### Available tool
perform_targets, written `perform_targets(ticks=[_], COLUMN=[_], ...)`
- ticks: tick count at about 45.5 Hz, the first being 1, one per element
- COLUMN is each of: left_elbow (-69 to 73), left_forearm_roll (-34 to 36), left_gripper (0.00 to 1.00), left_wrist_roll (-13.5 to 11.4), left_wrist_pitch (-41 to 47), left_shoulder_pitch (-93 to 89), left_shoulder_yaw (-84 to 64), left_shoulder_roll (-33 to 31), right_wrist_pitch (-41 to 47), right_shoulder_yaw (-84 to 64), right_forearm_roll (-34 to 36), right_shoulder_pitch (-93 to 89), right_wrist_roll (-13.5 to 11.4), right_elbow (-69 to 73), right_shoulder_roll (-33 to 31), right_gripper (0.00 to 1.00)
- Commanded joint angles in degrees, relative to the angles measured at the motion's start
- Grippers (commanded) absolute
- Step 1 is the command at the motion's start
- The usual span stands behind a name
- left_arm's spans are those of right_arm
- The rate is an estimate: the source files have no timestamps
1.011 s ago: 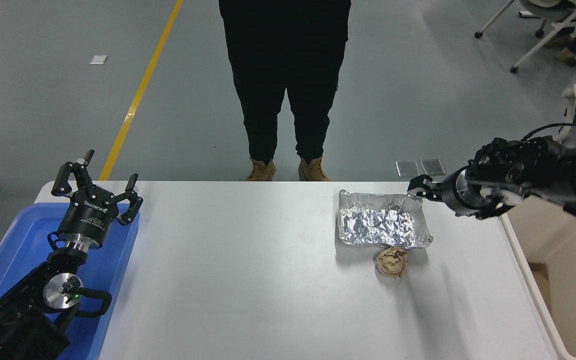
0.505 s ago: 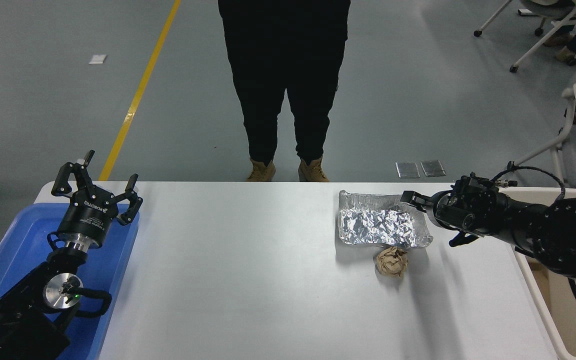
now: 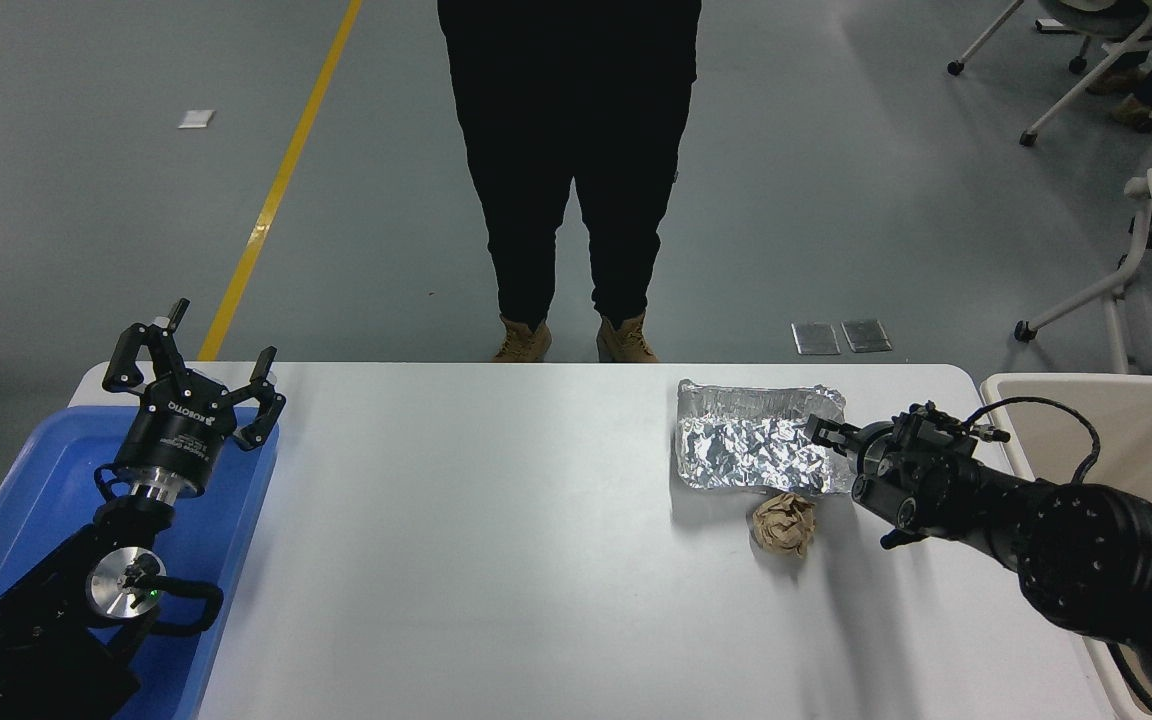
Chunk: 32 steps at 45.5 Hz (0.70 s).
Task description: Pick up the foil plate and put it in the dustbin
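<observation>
Since the earlier frames the right arm had swung down and nearer, dropping from above the table's right edge to lie low over the table, and its gripper (image 3: 829, 437) had come in over the right end of the foil plate (image 3: 751, 448). The plate itself had not shifted.

The foil plate lay flat on the white table (image 3: 496, 560), in the far right part of the top, its crinkled floor facing up and its far rim raised. The right gripper reached it from the right, with one dark finger (image 3: 820, 430) over the plate's right rim; the other fingers were hidden behind the wrist, so whether they were spread or closed on the foil could not be told.

Just near of the plate, touching or almost touching its near rim, sat a crumpled brown paper ball (image 3: 785, 524). The dustbin (image 3: 1151, 430) stood off the table's right edge, beside the right arm, its cream rim and inner wall partly hidden by the arm.

At the far left, the left gripper (image 3: 194, 365) was parked over a blue tray (image 3: 31, 480) at the table's left edge, pointing away from the camera with its fingers spread wide and nothing between them.

A person (image 3: 569, 150) in dark clothes and tan boots stood at the far side of the table.
</observation>
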Motion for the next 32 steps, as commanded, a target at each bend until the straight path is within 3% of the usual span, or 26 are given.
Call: perform_targets(ticks=[1, 4, 13, 16, 17, 32], left_elbow=[0.0, 0.0, 0.0, 0.0, 0.0, 0.0], left_forearm_roll=[0.0, 0.0, 0.0, 0.0, 0.0, 0.0], left_gripper=[0.98, 0.98, 0.98, 0.98, 0.98, 0.98], left_wrist_roll=[0.0, 0.0, 0.0, 0.0, 0.1, 0.0], left_wrist_pitch=[0.0, 0.0, 0.0, 0.0, 0.0, 0.0], left_shoulder_pitch=[0.0, 0.0, 0.0, 0.0, 0.0, 0.0], left_shoulder_yaw=[0.0, 0.0, 0.0, 0.0, 0.0, 0.0], left_shoulder_roll=[0.0, 0.0, 0.0, 0.1, 0.0, 0.1], right_wrist_pitch=[-1.7, -1.8, -2.9, -2.9, -2.9, -2.9], right_shoulder_yaw=[0.0, 0.0, 0.0, 0.0, 0.0, 0.0], right_forearm_roll=[-0.3, -1.5, -3.9, -4.2, -4.3, -4.3], right_shoulder_pitch=[-2.3, -2.3, -2.2, -2.2, -2.1, 0.8], right_wrist_roll=[0.1, 0.1, 1.5, 2.2, 2.3, 2.5], right_elbow=[-0.1, 0.0, 0.4, 0.5, 0.5, 0.8], right_shoulder_roll=[0.4, 0.4, 0.4, 0.4, 0.4, 0.4], right_gripper=[0.46, 0.28, 0.24, 0.03, 0.0, 0.0])
